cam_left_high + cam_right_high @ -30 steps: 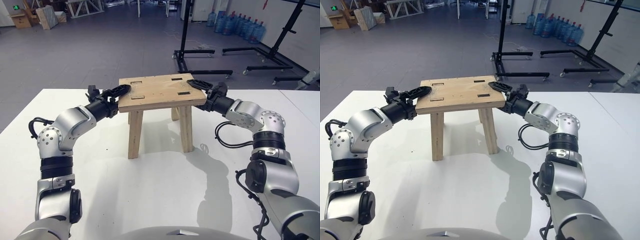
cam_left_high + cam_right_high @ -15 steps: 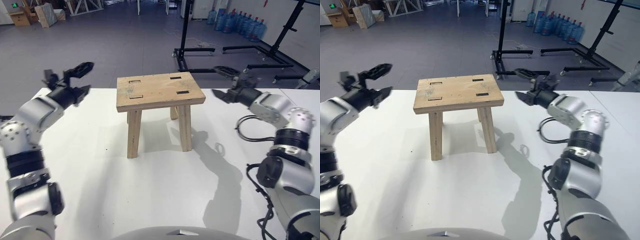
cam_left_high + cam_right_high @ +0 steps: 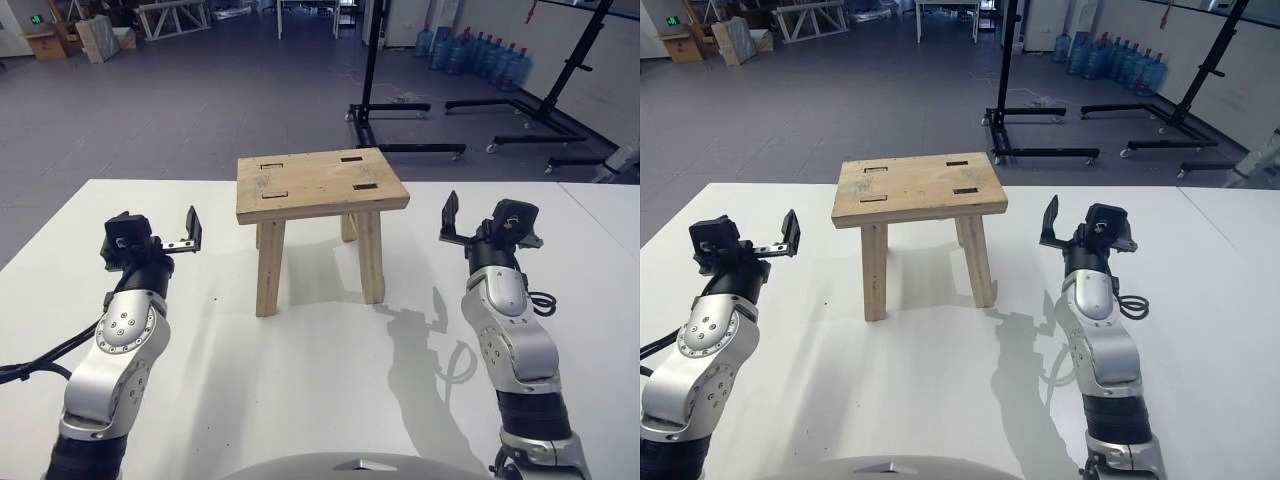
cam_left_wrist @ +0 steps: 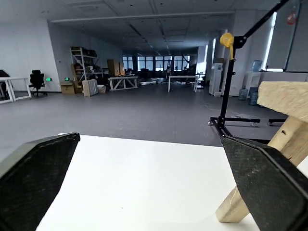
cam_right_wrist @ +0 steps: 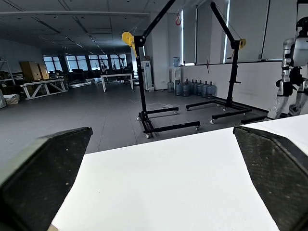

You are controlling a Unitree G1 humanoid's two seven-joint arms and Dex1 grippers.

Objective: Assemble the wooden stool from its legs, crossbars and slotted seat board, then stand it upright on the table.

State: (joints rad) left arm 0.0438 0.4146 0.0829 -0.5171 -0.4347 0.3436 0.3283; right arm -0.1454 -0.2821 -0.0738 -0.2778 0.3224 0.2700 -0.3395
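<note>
In the left eye view you have the stool [image 3: 322,186] standing upright on the desk [image 3: 300,400], near its far edge, seat board on top and legs down. The left jaws are raised on the stool's left and the right jaws on its right, both well apart from it and holding nothing.

The right eye view gives you the same layout: the slotted seat board [image 3: 917,186] looks level, and nothing loose lies around the legs.

In the left wrist view the two pads [image 4: 38,178] are spread wide, with bare desk between them and one stool leg [image 4: 269,168] off to the side.

In the right wrist view the pads [image 5: 279,173] are just as wide, empty, looking across the desk.

You appear to be at the end: assembled and stood up. What is left is probably only to keep both arms clear so you do not knock it.
</note>
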